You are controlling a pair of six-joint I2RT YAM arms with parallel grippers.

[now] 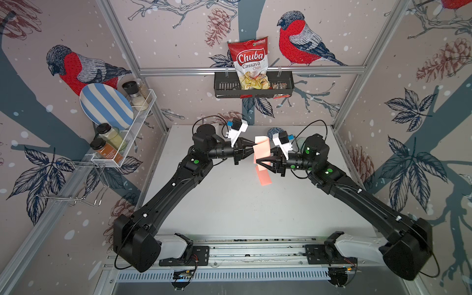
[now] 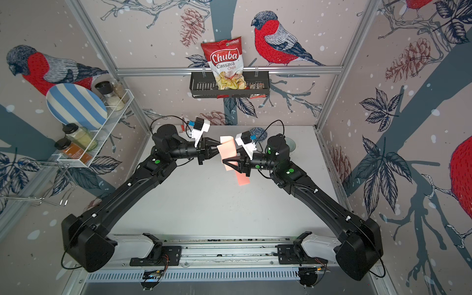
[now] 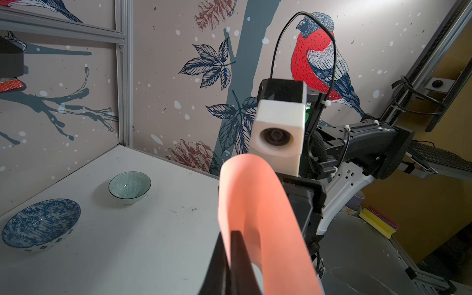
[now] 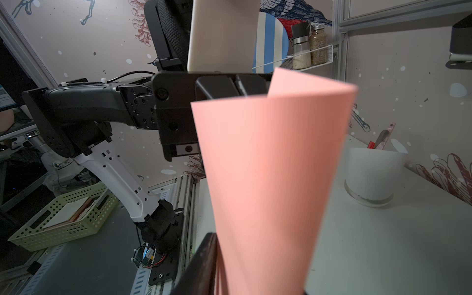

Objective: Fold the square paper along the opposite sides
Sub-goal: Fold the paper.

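Note:
The square paper is salmon pink and hangs in the air above the white table, bent into a loose curl. My left gripper is shut on one edge of the paper, coming from the left. My right gripper reaches in from the right, slightly lower. Its jaws stand apart with the curled paper between them. In the right wrist view one dark finger lies just beside the sheet.
A blue patterned bowl and a small green bowl sit at the back of the table. A white cup with utensils stands near the back left corner. A wire rack and a black basket hang on the walls.

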